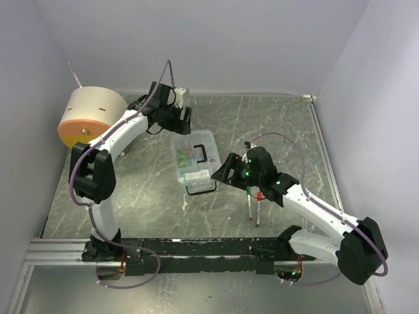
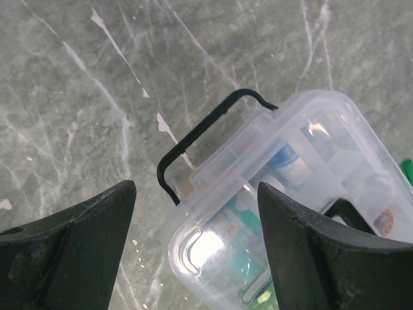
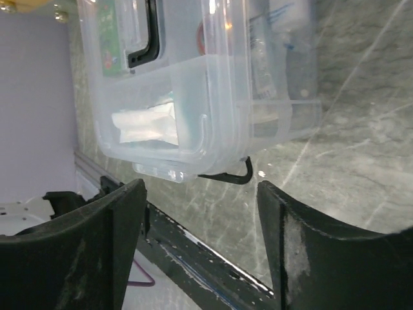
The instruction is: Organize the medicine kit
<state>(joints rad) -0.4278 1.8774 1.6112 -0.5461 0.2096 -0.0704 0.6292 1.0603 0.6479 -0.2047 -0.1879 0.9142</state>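
A clear plastic medicine kit box (image 1: 194, 157) with a closed lid and black wire latches lies mid-table; packets and tubes show through it. My left gripper (image 1: 185, 122) is open just behind the box's far end; in the left wrist view the box corner (image 2: 284, 213) lies between and beyond the fingers. My right gripper (image 1: 222, 171) is open at the box's right near corner; the right wrist view shows the box (image 3: 187, 84) and its black latch (image 3: 232, 175) just ahead. Two markers (image 1: 254, 204), one green-capped and one red-capped, lie right of the box.
A large roll with an orange end (image 1: 91, 118) stands at the far left against the wall. The black rail (image 1: 196, 248) with the arm bases runs along the near edge. Walls close in the table on the left, far and right sides.
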